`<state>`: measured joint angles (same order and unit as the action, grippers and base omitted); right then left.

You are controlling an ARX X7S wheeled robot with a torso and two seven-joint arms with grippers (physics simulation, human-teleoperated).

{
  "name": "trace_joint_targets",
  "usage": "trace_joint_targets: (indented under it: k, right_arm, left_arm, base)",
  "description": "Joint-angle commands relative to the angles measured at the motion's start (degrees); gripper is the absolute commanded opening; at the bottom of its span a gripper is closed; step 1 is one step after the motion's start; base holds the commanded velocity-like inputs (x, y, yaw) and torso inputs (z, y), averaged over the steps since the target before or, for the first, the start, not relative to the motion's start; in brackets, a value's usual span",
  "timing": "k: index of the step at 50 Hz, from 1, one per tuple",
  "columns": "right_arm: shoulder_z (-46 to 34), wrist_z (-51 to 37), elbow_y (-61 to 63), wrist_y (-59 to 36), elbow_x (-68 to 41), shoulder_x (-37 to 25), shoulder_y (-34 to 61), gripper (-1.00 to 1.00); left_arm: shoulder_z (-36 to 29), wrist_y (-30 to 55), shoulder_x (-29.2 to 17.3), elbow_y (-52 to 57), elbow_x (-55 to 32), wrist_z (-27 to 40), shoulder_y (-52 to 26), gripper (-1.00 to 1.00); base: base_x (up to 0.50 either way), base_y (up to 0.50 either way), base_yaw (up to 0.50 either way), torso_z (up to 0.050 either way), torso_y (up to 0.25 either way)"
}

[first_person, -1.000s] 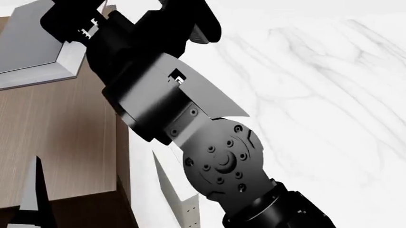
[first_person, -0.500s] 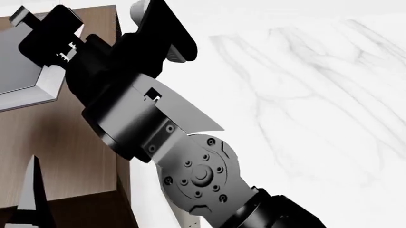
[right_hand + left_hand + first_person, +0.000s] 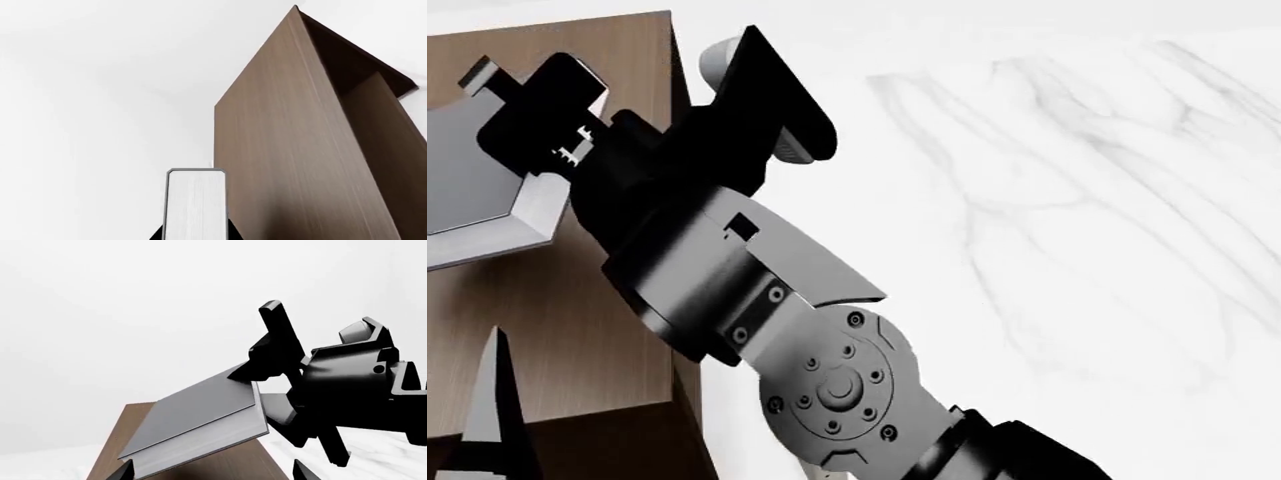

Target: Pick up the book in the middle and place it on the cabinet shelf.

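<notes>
At the upper left of the head view, the right gripper [image 3: 523,125] is clamped on the book [image 3: 474,195], holding it tilted over the cabinet shelf [image 3: 561,320]. Whether the book and the shelf touch seems unclear. The left gripper's state is open.
</notes>
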<state>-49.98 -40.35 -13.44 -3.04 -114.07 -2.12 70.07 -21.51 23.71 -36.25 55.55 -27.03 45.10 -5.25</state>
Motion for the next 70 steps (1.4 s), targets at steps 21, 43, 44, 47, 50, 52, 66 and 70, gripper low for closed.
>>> trace_joint_targets:
  k: [21,43,44,47,50,52,66,70]
  right_arm:
    - [-2.43,2.62,0.27,1.75,1.28,-0.63,-0.35,-1.0]
    - [-4.43,2.99,0.08,3.17,1.92,-1.19,-0.28,-1.0]
    - [-4.48,3.04,0.14,3.22,1.94,-1.21,-0.27,-1.0]
    - [-4.73,3.35,0.14,3.23,2.03,-1.25,-0.15,1.0]
    - [-4.88,3.72,-0.02,3.29,2.11,-1.21,0.17,1.0]
    - [-4.92,4.06,0.11,3.44,2.22,-1.25,0.27,1.0]
    - [-5.56,4.57,-0.6,3.85,2.09,-2.33,-0.04,1.0]
    - [-5.52,4.78,-0.67,4.06,2.0,-2.9,-0.47,1.0]
  left_arm:
    - [-0.52,-0.62,-0.47,-0.56,-0.12,0.44,-0.02,1.0]
    - [-0.94,-0.45,-0.83,-0.28,-0.48,0.74,-0.5,1.0]
    - [-0.96,-0.47,-0.86,-0.31,-0.44,0.77,-0.49,1.0]
    - [-0.98,-0.74,-0.91,-0.47,-0.39,0.72,-0.39,1.0]
    - [-1.07,-0.77,-0.94,-0.5,-0.37,0.75,-0.41,1.0]
    - [-1.01,-0.94,-1.03,-0.51,-0.41,0.75,-0.35,1.0]
    - [-1.2,-0.88,-1.2,-0.45,-0.6,1.09,-0.56,1.0]
    - [-1.37,-0.45,-1.22,-0.18,-0.75,1.32,-0.82,1.0]
  base:
    - [0.0,0.0,0.0,0.0,0.001]
    - [0.0,0.0,0.0,0.0,0.001]
    - [0.0,0.0,0.0,0.0,0.0]
    - [0.0,0.0,0.0,0.0,0.0]
    - [0.0,0.0,0.0,0.0,0.0]
    - [0.0,0.0,0.0,0.0,0.0]
    - [0.0,0.0,0.0,0.0,0.001]
    - [0.0,0.0,0.0,0.0,0.0]
